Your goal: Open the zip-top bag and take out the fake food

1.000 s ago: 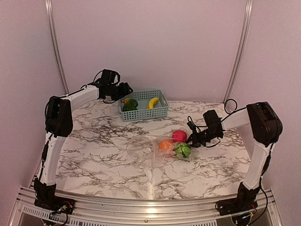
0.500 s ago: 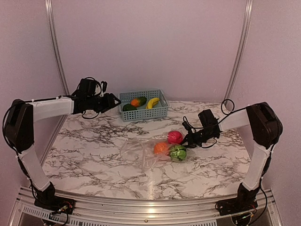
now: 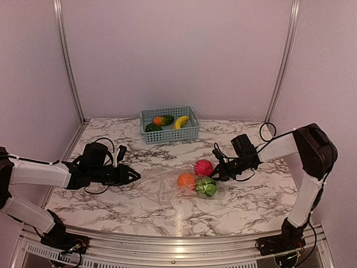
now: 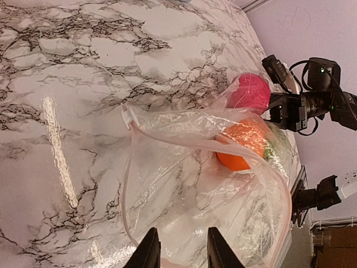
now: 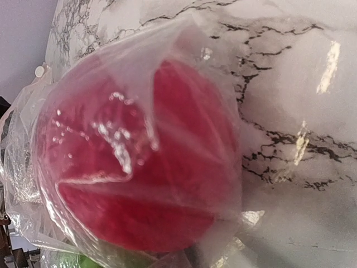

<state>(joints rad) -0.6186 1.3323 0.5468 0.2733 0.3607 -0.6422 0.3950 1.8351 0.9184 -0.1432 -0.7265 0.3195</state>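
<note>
Removal step: left hand (image 4: 182,240), spread, faces the open zip-top bag (image 4: 184,184); right hand (image 3: 218,170), grip impossible to tell. Next: reach the orange fruit (image 4: 241,144).

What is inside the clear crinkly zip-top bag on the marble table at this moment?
Three glossy plastic pieces show through the clear zip-top bag: a red round fruit, an orange fruit and a round green watermelon. Anything beneath them is covered.
</note>
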